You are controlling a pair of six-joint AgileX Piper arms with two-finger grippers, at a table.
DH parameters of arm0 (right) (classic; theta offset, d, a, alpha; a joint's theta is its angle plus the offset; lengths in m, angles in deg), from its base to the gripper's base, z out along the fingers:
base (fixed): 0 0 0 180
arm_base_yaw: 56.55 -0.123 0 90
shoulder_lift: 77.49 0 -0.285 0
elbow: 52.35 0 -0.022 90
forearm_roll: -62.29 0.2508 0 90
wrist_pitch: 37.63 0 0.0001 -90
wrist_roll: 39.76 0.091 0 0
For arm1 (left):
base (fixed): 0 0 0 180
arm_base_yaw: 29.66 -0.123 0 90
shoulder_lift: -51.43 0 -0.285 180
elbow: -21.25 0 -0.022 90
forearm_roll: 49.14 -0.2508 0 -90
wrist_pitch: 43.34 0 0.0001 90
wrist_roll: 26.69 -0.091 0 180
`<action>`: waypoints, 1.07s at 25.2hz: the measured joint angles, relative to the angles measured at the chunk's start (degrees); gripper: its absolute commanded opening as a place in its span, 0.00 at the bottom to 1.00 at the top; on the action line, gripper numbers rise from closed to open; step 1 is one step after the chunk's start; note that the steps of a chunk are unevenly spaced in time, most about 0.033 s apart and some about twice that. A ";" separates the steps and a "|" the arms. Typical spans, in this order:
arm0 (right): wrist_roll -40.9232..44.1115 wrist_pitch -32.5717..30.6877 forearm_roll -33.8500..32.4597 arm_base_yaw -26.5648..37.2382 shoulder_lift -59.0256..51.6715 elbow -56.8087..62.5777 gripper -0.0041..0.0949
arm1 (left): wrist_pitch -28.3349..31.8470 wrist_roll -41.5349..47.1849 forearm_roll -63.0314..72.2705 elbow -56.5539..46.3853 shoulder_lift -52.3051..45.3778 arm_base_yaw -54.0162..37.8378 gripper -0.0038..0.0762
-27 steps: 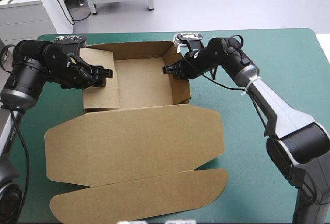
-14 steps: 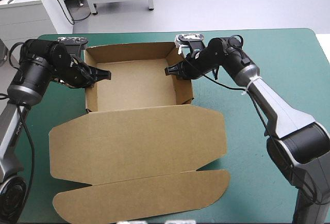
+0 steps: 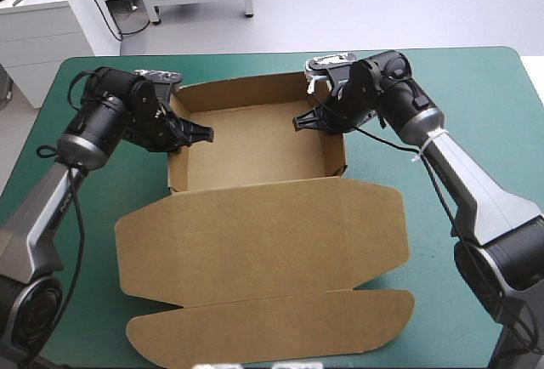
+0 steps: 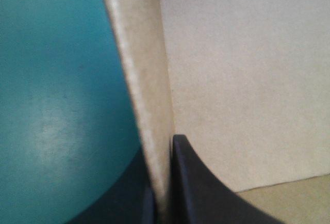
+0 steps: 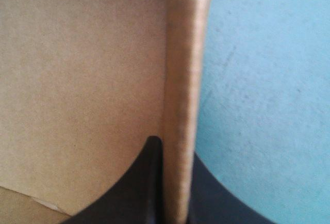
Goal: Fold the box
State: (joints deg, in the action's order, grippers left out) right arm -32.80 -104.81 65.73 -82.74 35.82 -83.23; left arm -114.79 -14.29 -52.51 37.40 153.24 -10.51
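Bright, even light; soft shadow inside the box, pale sheen on the teal-green cover.

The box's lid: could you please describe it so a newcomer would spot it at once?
On the teal-green table lies a brown box, its open tray toward the far edge. The lid is the wide sheet flat on the tray's near side, unlike the upright walls.

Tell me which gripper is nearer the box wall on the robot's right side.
Right. The right gripper is shut on that wall of the box, one finger either side. The left gripper is shut on the opposite wall.
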 measured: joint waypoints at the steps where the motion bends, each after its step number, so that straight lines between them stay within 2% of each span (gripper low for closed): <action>1: 0.41 -1.12 -1.11 0.00 -0.14 -0.05 0.04 | 0.00 0.15 0.39 0.06 0.89 0.53 0.04; 4: 2.01 -3.28 -4.10 0.00 -0.19 0.36 0.04 | 0.48 0.99 2.04 0.45 3.74 1.20 0.04; 8: 3.07 -3.45 -4.66 0.00 -0.19 3.05 0.04 | 0.61 1.50 3.36 0.63 6.79 1.20 0.04; 16: 4.62 3.06 -4.45 0.00 0.14 14.37 0.04 | 0.89 -0.67 5.19 0.63 11.10 1.20 0.04; 22: 5.04 3.85 -3.85 0.00 2.11 14.93 0.04 | 0.94 -1.11 4.93 0.57 12.94 1.20 0.04; 24: 6.18 3.55 -3.78 0.00 2.76 14.95 0.08 | 1.34 -1.18 4.88 0.53 13.72 1.20 0.04; 26: 6.46 3.04 -3.91 0.00 2.81 14.95 0.25 | 1.52 -2.38 4.95 0.59 13.82 1.20 0.10; 27: 6.46 2.31 -4.05 0.00 2.81 14.95 0.39 | 1.66 -3.35 4.98 0.59 13.82 1.20 0.21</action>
State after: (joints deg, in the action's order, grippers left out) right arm -26.34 -102.50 61.67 -82.74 38.63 -68.29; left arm -113.13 -17.64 -47.52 37.98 167.06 -9.31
